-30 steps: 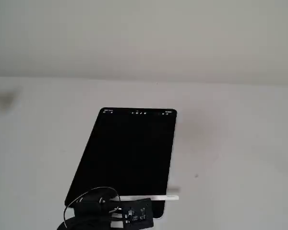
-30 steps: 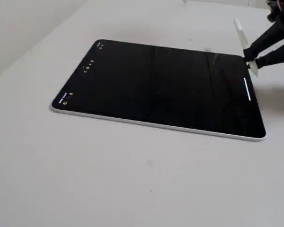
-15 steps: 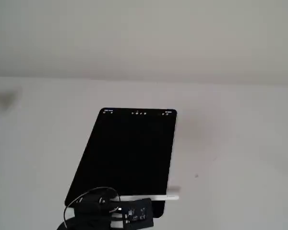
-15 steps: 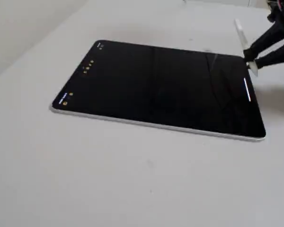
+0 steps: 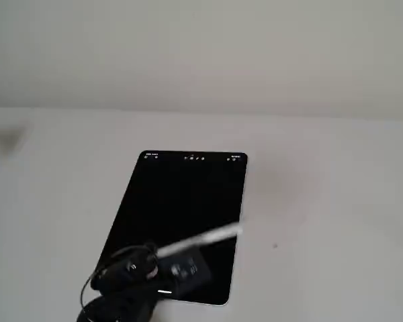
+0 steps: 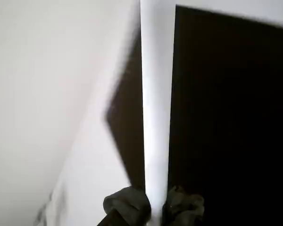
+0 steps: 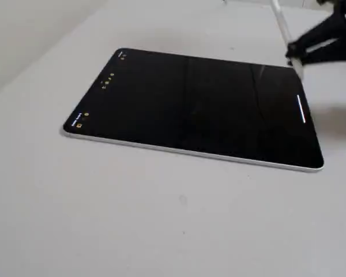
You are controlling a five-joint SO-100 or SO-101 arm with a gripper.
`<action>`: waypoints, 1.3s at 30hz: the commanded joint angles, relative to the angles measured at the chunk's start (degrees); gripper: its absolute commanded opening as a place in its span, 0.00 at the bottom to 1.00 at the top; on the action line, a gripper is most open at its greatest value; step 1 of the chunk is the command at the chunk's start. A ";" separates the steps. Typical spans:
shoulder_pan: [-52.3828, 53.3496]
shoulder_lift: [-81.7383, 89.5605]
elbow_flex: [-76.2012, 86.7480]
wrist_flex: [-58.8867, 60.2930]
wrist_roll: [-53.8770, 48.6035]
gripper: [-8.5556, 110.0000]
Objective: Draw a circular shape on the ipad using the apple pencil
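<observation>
The ipad [image 5: 181, 208] lies flat on the white table, its black screen [image 7: 202, 104] lit by tiny toolbar icons [image 7: 106, 81] along one short edge. My gripper [image 7: 292, 53] is shut on the apple pencil [image 7: 281, 26], a thin white rod held slanted above the ipad's opposite short edge. In a fixed view the apple pencil [image 5: 205, 238] is blurred and hangs over the screen's lower part, with the gripper [image 5: 162, 253] at its left end. The wrist view has the apple pencil [image 6: 155, 94] running straight up from between the fingertips [image 6: 127, 205], the ipad [image 6: 226, 117] beside it. The circular shape is not in view.
A short white bar [image 7: 301, 109] glows on the screen near the gripper's end. The gripper's black cable [image 5: 97, 285] loops beside the ipad's near corner. A small dark speck [image 5: 275, 245] marks the table [image 7: 132, 219] right of the ipad. A pale wall rises behind.
The gripper has lifted the apple pencil off the ipad's short edge. The rod lay level across that edge before; now it slants up over the screen, blurred by motion.
</observation>
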 commanded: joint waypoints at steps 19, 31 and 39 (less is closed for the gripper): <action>-3.34 -78.49 -19.60 -85.25 -39.99 0.07; 4.57 -111.36 -42.45 -92.72 -42.71 0.07; 6.59 -119.44 -48.43 -93.60 -43.77 0.07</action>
